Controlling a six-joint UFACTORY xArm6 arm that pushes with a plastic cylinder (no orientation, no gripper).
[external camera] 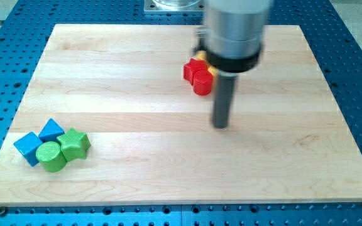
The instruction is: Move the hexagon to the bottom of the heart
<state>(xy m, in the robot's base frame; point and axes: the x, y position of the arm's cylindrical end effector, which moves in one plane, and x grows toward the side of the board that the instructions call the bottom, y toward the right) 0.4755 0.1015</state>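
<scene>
The wooden board carries two groups: blue and green blocks at the near left, and red blocks far of centre, with a yellow block mostly hidden behind the arm. Probably the hexagon is there; I cannot tell its shape. My tip stands just near-right of the reds, touching nothing. It has no fingers and holds nothing. I should circle round and push gently.

Pale wooden board with faint lengthwise grain bands on a blue perforated table; dark grey rod with my tip under a silver-and-black housing; two red blocks, a yellow sliver behind; two blue blocks, green cylinder, green star-like block.
</scene>
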